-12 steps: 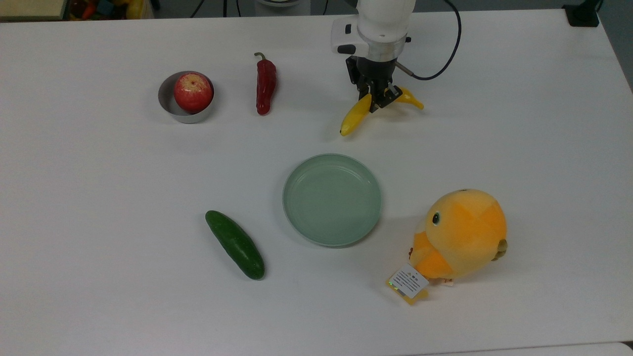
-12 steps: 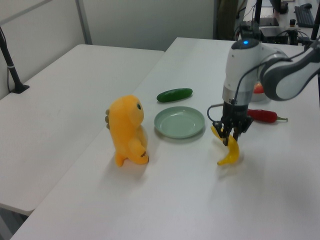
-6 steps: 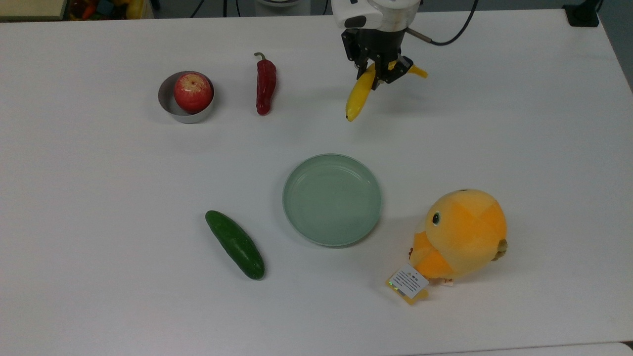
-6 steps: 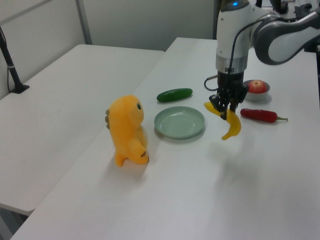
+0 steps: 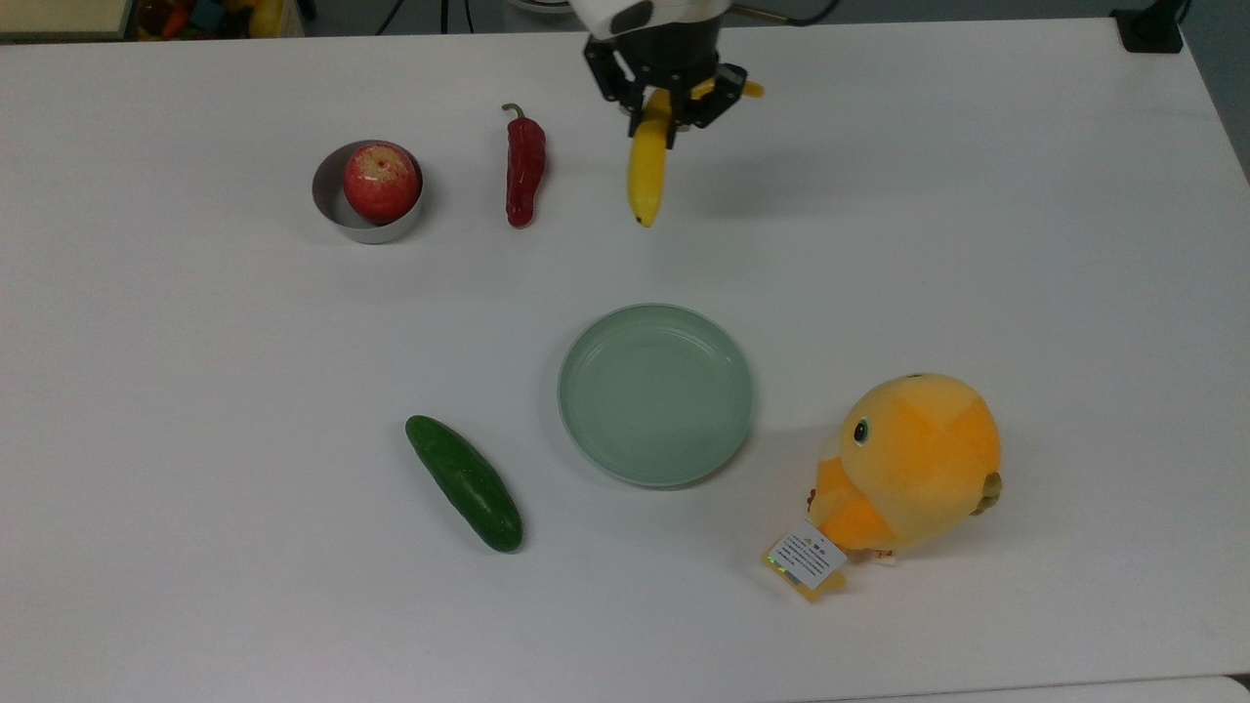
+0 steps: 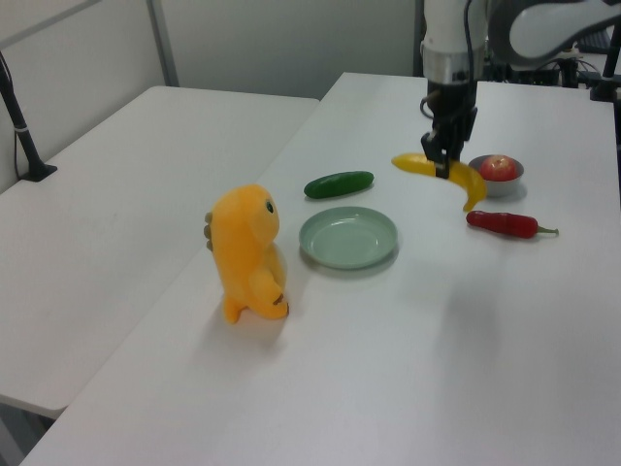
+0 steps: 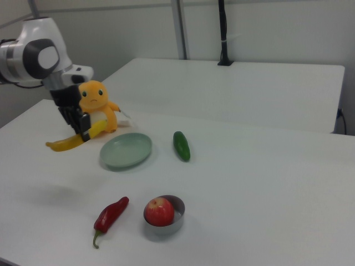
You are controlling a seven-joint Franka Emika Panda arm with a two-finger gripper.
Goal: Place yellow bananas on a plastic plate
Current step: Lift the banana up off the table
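While airborne: banana (image 5: 646,174) hangs clear of the white table (image 5: 195,391), near the red pepper (image 5: 524,166), well apart from the plate (image 5: 655,393).
Gripper (image 5: 668,98): fingers closed on the banana near its middle, long end drooping free.
Handling: looks light, stiff, smooth-skinned — may pivot between the fingers; a mid-body pinch suits it.
Plate: pale green, empty, shallow rim — likely slides if nudged.
Surface: flat, matte.
Room: cucumber (image 5: 464,482) and plush chick (image 5: 908,463) flank the plate; apple in metal cup (image 5: 372,190) well off.
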